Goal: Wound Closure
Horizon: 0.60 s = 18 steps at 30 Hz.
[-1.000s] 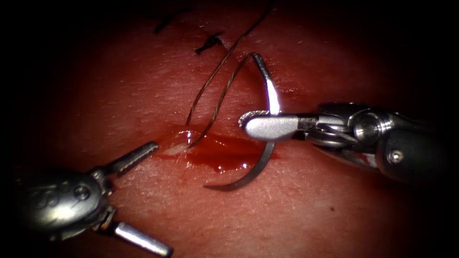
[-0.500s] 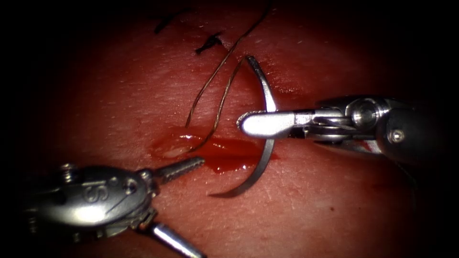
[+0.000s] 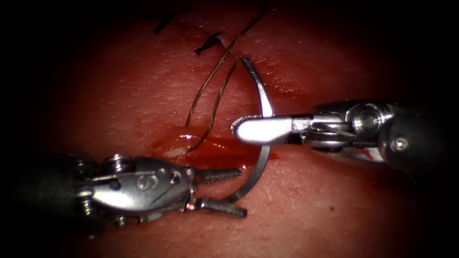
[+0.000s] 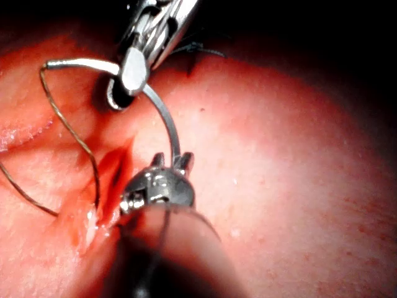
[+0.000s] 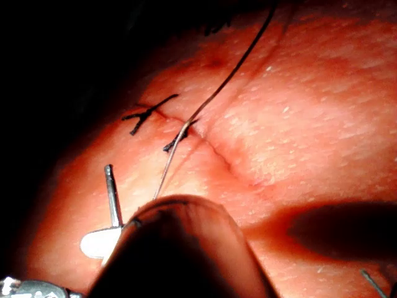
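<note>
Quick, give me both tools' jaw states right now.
Left tool: jaws open around the needle's pointed end, holding nothing.
Right tool: jaws shut on the needle near mid-curve, clear of the tissue.

The left arm's tool (image 3: 221, 191) is showing a polished silver wrist block stamped with a letter S, a thin dark line scored across it, and small round screw heads along its edge. Its two short prongs are carrying fine cross-hatched teeth. Behind it a dark shaft is fading into shadow. The right arm's tool (image 3: 248, 129) is showing a smooth, rounded silver blade with a serrated rim, a bright round pivot pin, stacked steel links, a small screw, and a dark grey shaft.
</note>
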{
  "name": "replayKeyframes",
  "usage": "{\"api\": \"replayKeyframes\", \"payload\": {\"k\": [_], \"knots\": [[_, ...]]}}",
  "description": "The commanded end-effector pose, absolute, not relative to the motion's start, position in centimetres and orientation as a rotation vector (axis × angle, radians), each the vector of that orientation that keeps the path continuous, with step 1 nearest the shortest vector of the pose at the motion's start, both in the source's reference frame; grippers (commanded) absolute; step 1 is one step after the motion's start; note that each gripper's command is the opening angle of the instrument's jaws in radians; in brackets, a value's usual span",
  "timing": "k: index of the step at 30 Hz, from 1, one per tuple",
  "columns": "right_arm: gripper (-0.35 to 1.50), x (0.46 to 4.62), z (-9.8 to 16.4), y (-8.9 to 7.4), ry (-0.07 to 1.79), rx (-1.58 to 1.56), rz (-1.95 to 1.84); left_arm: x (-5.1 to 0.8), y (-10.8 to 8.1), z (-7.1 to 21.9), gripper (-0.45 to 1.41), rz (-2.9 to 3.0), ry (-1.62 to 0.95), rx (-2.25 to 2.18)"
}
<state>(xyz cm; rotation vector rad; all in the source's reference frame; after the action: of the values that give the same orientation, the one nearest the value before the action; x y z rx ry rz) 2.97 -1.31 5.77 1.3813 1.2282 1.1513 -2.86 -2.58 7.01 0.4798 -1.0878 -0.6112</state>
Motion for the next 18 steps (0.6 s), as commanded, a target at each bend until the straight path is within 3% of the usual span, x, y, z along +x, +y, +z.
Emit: {"api": "replayKeyframes", "payload": {"k": [1, 15, 16, 18], "knots": [[-0.35, 3.05, 5.80, -1.27, 1.231, 1.381, 1.149, -2.91, -2.62, 7.03, -0.45, -0.600, -1.079, 0.477], [-0.35, 3.06, 5.77, -1.28, 1.250, 1.381, 1.147, -2.81, -2.59, 6.77, -0.45, -0.733, -0.980, 0.379], [0.24, 3.06, 5.77, -1.27, 1.272, 1.367, 1.143, -2.80, -2.59, 6.75, -0.45, -0.739, -0.974, 0.377], [1.06, 3.07, 5.76, -1.25, 1.290, 1.353, 1.160, -2.78, -2.58, 6.71, -0.45, -0.733, -0.967, 0.355]]}}
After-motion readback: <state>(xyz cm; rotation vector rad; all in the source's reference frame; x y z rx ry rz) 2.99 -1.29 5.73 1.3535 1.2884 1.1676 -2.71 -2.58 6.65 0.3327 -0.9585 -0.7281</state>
